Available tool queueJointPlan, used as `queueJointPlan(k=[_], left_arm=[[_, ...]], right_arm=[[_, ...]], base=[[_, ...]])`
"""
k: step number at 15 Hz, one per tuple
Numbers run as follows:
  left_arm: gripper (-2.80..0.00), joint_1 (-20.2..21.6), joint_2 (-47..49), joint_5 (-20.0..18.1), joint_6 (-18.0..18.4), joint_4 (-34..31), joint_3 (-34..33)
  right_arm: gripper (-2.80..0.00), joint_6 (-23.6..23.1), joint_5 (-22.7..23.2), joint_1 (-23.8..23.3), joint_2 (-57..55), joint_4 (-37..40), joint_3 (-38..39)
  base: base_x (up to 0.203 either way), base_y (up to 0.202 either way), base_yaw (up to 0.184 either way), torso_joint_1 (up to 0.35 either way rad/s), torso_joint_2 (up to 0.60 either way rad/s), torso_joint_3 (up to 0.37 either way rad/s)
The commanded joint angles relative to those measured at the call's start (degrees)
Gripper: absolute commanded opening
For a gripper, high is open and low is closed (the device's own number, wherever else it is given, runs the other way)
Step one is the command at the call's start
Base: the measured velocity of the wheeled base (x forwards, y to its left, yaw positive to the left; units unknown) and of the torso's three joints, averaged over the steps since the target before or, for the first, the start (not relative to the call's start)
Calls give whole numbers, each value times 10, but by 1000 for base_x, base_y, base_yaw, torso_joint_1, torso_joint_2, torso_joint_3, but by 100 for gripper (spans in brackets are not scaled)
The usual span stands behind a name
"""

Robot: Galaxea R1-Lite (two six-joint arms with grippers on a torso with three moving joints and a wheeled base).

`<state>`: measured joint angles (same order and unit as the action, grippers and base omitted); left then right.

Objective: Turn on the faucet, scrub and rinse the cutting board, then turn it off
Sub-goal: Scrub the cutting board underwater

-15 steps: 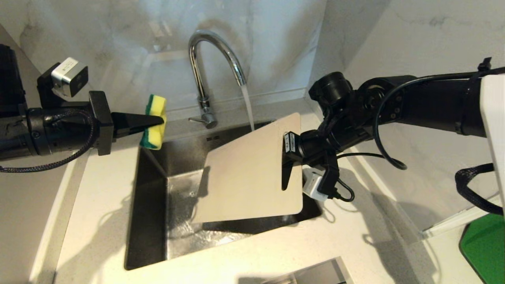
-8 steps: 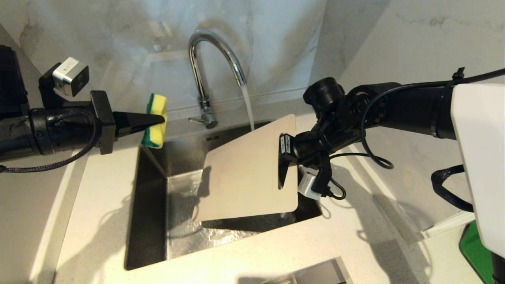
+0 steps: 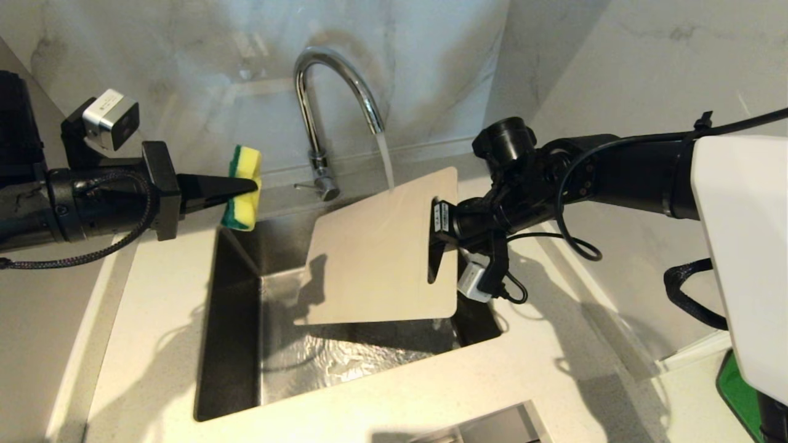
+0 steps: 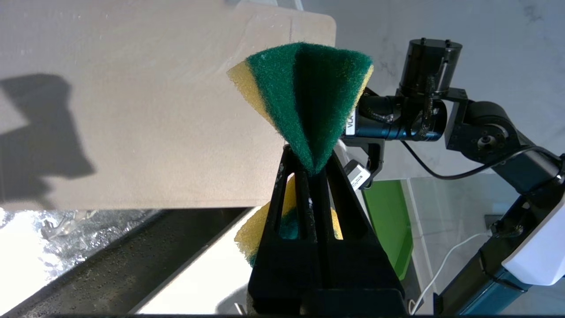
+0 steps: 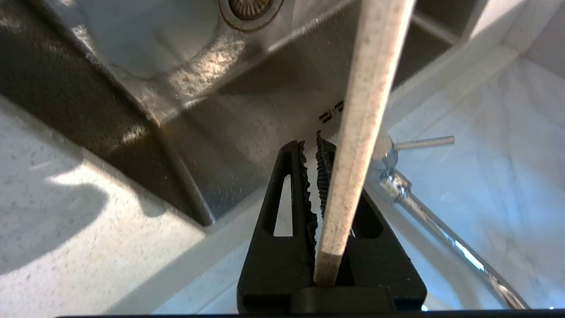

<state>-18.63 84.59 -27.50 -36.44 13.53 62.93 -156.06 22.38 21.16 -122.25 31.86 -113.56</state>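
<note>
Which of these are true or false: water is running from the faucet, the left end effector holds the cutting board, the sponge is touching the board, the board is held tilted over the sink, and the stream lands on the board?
1. Water is running from the faucet. True.
2. The left end effector holds the cutting board. False: it is shut on the sponge; the right end effector grips the board's edge.
3. The sponge is touching the board. False: it is held apart, over the counter at the sink's left corner.
4. The board is held tilted over the sink. True.
5. The stream lands on the board. True, near its upper edge.
</note>
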Motion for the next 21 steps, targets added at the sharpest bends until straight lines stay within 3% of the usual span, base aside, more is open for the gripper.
queueJointPlan(k=[1, 21], left_arm=[[-280, 0, 0, -1, -2, 1, 0], [-280, 0, 2, -2, -3, 1, 0]], right_arm=[[-280, -8, 1, 0, -7, -8, 0], [-280, -5, 4, 5, -10, -23, 1]], base=[[0, 0, 0, 0, 0, 0], [0, 0, 0, 0, 0, 0]])
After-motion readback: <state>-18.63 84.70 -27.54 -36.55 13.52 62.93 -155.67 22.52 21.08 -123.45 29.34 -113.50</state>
